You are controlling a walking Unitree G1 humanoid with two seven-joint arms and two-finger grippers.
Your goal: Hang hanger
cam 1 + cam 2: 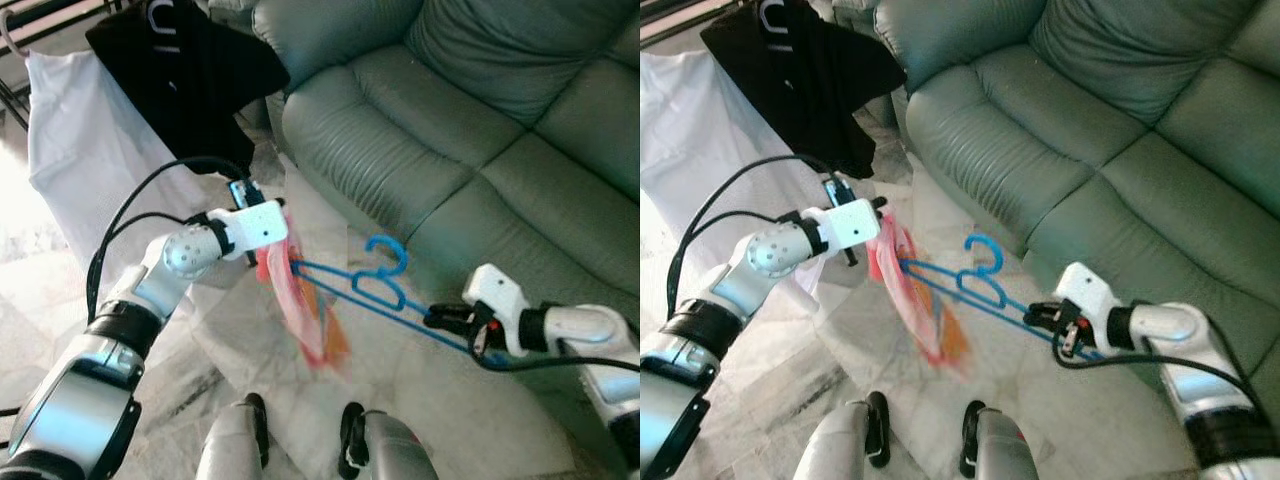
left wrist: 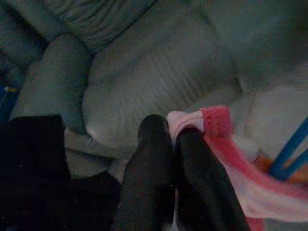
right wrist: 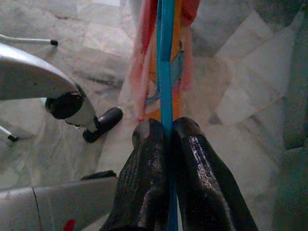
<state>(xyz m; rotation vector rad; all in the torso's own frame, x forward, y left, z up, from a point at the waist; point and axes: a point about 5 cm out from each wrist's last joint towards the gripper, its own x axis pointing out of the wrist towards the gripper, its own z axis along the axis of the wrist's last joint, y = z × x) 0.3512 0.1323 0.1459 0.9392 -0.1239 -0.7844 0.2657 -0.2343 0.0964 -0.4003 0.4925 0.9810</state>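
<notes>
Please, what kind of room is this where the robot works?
Probably a living room in a home, used also for drying laundry. A large green sofa stands on a marble-like tiled floor, and a black garment and a white cloth hang beside it.

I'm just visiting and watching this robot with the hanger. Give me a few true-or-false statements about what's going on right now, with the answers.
1. The right gripper is shut on the blue hanger. True.
2. The left gripper is open and holds nothing. False: it is shut on the pink garment.
3. The hanger rests on the sofa. False: the right gripper holds it in the air, above the marble floor.
4. A black garment hangs at upper left, over a white cloth. True.
</notes>
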